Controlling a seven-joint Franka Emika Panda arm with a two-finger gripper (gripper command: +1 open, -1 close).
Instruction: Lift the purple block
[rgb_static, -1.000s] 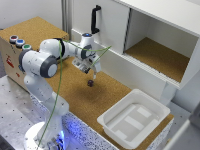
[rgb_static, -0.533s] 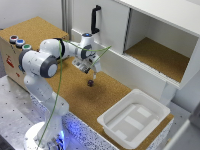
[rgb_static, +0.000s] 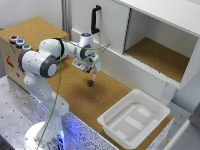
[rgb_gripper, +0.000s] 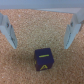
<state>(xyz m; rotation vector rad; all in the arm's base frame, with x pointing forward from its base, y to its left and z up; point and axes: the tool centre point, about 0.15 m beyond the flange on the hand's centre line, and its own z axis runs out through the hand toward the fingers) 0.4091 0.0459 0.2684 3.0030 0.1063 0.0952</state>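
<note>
The small dark purple cube-shaped block (rgb_gripper: 43, 59) sits on the cork-topped desk (rgb_static: 75, 95), beneath the end effector (rgb_static: 91, 71), whose fingers (rgb_gripper: 8, 29) are spread wide and empty, presumably to straddle it.

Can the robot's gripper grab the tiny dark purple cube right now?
Probably yes: the gripper is open, the tiny dark purple cube lies just off its finger gap on bare cork, unblocked.

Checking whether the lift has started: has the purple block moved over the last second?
No. The purple block sits at the same spot on the cork table, same offset from the white tray.
</note>
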